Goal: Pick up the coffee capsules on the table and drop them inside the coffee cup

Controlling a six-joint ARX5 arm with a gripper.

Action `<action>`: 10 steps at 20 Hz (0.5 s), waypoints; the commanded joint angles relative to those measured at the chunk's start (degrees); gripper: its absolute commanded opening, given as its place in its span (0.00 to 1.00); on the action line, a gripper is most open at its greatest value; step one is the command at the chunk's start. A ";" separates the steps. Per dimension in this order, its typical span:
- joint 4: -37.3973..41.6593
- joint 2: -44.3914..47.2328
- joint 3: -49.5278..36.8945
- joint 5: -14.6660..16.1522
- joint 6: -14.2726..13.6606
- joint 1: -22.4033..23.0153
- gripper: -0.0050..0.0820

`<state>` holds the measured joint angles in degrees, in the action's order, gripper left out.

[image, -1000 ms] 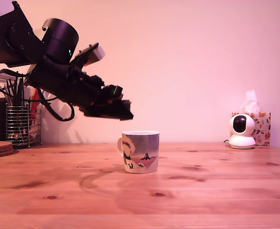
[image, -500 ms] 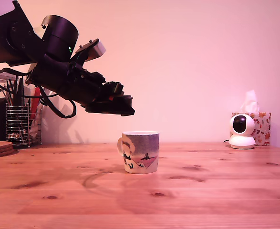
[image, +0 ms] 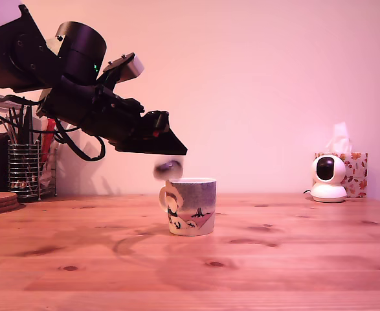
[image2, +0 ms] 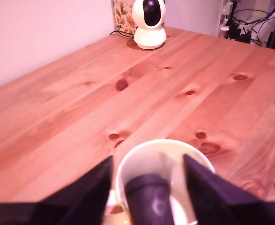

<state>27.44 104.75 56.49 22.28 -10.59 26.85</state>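
A dark capsule [image: 167,169] hangs blurred in mid-air just above the cup's [image: 191,206] rim, released between the gripper's [image: 167,144] parted jaws, so this drop looks nearly done; no other capsule shows on the table [image: 274,259].

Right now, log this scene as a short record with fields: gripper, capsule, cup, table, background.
gripper: gripper open, held above the cup's mouth
capsule: one dark capsule blurred in mid-air, free of the fingers, just over the rim
cup: coffee cup upright on the table, handle toward the exterior view's left
table: pine table, no other capsule seen on it
background: white camera before a tissue box at the exterior view's right; wire-mesh pen holder at its left
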 commanded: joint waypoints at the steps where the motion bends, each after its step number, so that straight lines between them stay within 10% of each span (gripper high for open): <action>1: 0.50 1.70 0.55 0.31 -0.42 -0.07 0.58; 10: 0.52 1.70 0.55 0.83 -0.57 -0.07 0.57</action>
<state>27.44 104.75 56.49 22.85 -10.74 26.85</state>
